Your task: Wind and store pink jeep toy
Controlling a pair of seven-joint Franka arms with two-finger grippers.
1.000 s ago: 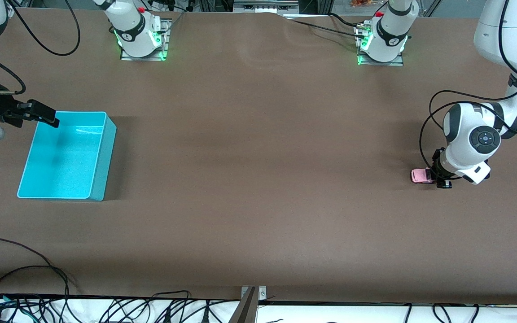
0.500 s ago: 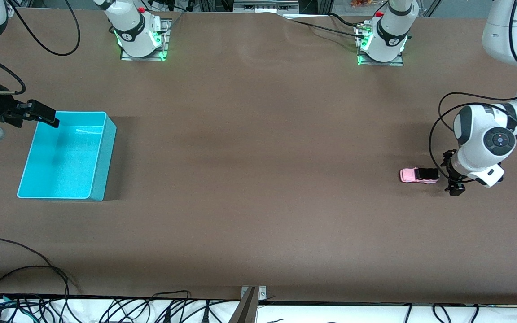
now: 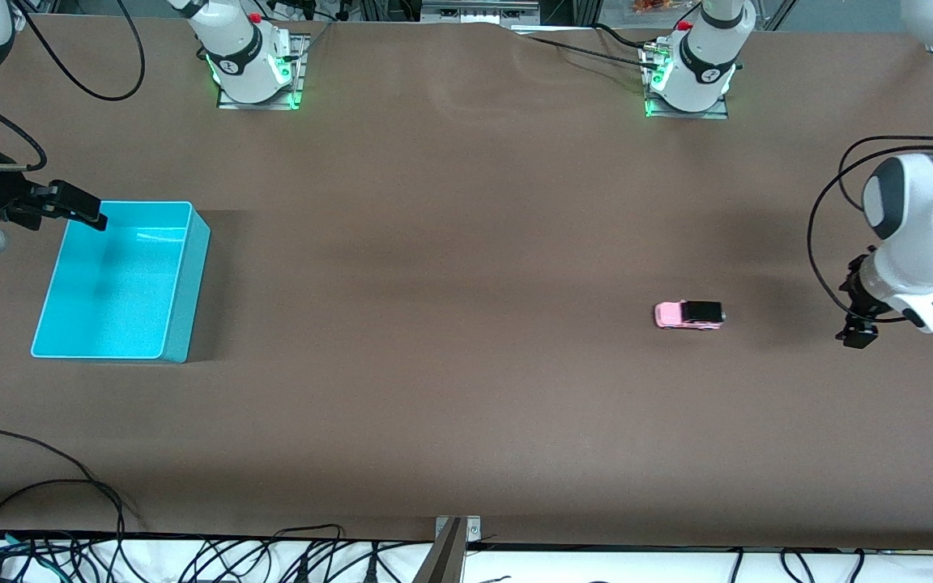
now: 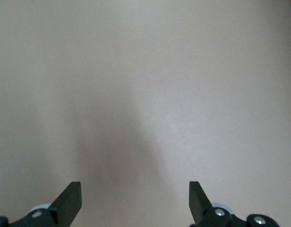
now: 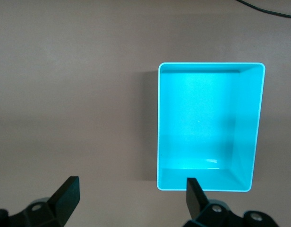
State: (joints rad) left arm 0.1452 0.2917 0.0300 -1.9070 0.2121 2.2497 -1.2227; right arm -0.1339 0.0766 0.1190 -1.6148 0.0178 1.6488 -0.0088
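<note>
The pink jeep toy (image 3: pixel 688 314), light pink with a black roof, stands on the brown table toward the left arm's end, apart from both grippers. My left gripper (image 3: pixel 857 335) is open and empty, raised well above the table between the jeep and the table's end. The left wrist view shows its open gripper (image 4: pixel 134 201) over bare table only; the jeep is out of that view. The empty teal bin (image 3: pixel 191 275) sits at the right arm's end. My right gripper (image 3: pixel 86 209) waits open at the bin's corner; the right wrist view shows this gripper (image 5: pixel 131 198) beside the bin (image 5: pixel 247 123).
The two arm bases (image 3: pixel 254 61) (image 3: pixel 689 69) stand along the table's edge farthest from the front camera. Loose black cables (image 3: pixel 70 486) and a metal bracket (image 3: pixel 452 534) lie at the nearest edge. A wide stretch of brown table separates jeep and bin.
The left gripper let go of the jeep and drew back toward its end of the table. The jeep rolled along the table toward the bin. The right arm has not moved.
</note>
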